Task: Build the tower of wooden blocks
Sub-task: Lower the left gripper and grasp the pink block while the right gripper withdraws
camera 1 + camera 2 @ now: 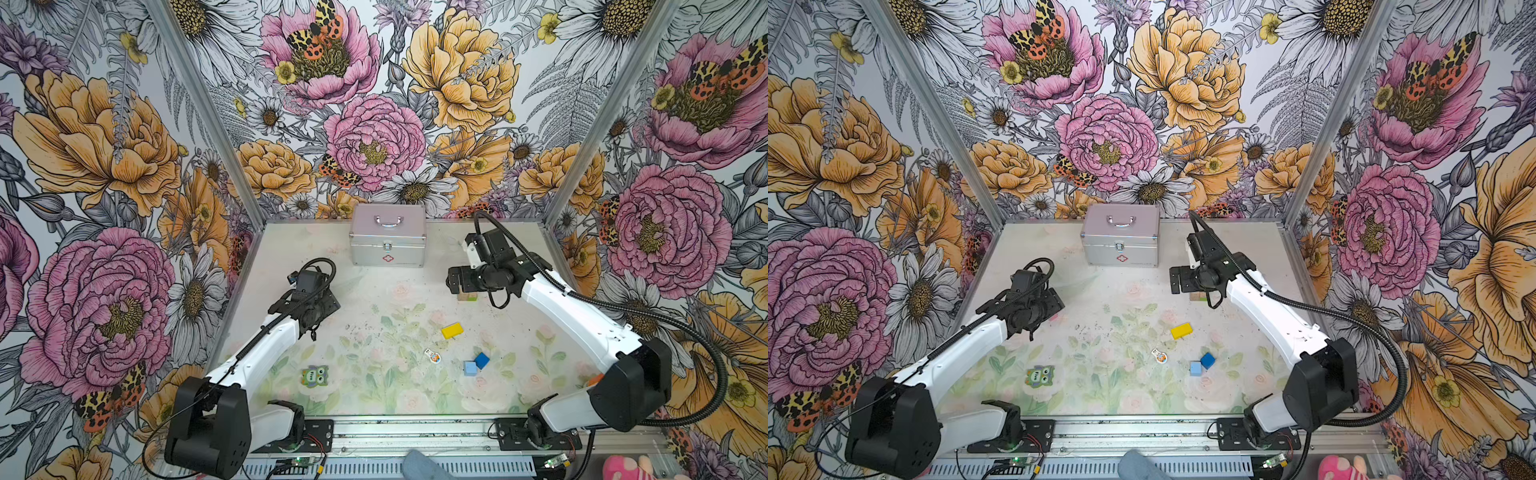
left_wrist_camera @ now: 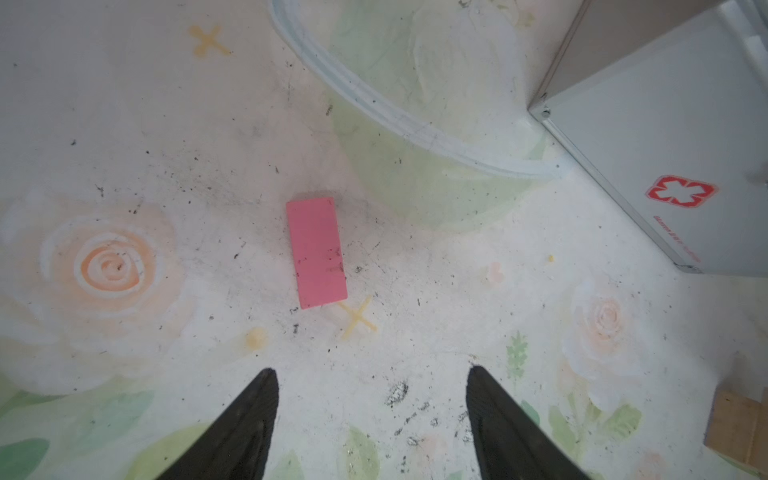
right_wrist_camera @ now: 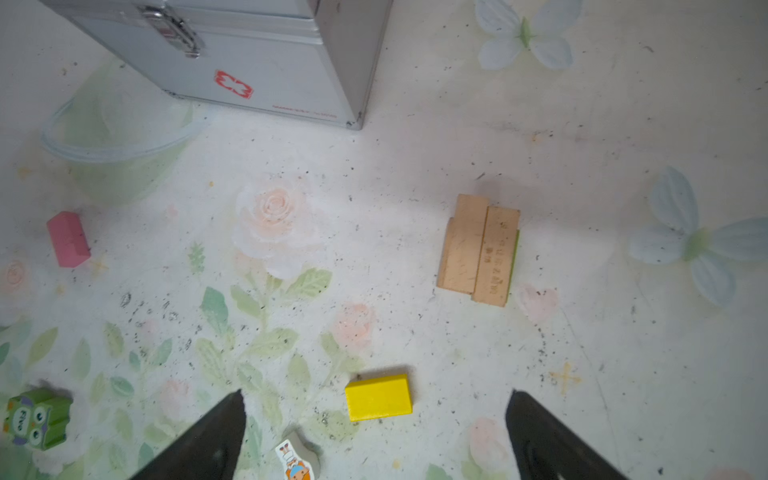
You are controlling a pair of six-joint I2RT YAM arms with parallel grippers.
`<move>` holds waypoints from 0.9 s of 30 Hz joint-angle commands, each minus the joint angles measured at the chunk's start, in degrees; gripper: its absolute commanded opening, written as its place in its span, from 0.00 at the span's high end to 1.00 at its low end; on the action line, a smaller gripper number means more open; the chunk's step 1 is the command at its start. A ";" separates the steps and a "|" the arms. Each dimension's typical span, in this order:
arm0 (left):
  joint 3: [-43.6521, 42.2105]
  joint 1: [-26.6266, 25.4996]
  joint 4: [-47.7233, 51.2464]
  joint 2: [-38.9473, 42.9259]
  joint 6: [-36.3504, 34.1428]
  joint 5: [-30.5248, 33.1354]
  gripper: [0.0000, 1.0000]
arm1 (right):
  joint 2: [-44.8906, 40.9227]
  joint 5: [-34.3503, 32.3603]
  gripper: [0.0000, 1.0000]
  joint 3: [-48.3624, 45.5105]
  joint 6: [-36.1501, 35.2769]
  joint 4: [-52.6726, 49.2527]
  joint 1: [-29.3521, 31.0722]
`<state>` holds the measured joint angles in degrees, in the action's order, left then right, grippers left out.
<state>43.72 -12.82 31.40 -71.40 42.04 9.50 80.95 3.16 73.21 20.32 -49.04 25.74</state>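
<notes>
Counter: pale floral print, scuffed with dark specks. Back centre: silver case, upright, lid shut. In front and to the left of the case, well apart: pink block, lying flat. In front and to the right: two tan blocks, touching side by side, with a green edge showing along one. Nearer the front: yellow block; dark blue cube just beside light blue cube; small figure piece; owl piece, front left.

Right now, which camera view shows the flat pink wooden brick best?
The left wrist view: the pink wooden brick lies flat, whole and central. The right wrist view shows it small near the edge. In both top views the left arm hides it almost wholly.
</notes>
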 commanded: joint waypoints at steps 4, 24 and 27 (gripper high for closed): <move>1.55 2.82 -3.12 -6.88 -0.12 4.65 0.32 | -9.09 2.87 0.00 -6.22 2.11 1.56 1.86; 9.60 3.77 -2.63 -23.51 -2.13 7.38 0.48 | -14.93 4.30 0.00 -10.55 -0.08 0.52 -0.01; 10.11 3.79 -2.39 -24.10 -2.24 6.99 0.52 | -14.60 4.95 0.00 -10.28 -0.45 0.43 -0.76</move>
<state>52.25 -9.61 28.56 -94.41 40.80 15.05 66.85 7.03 62.11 21.10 -48.66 25.61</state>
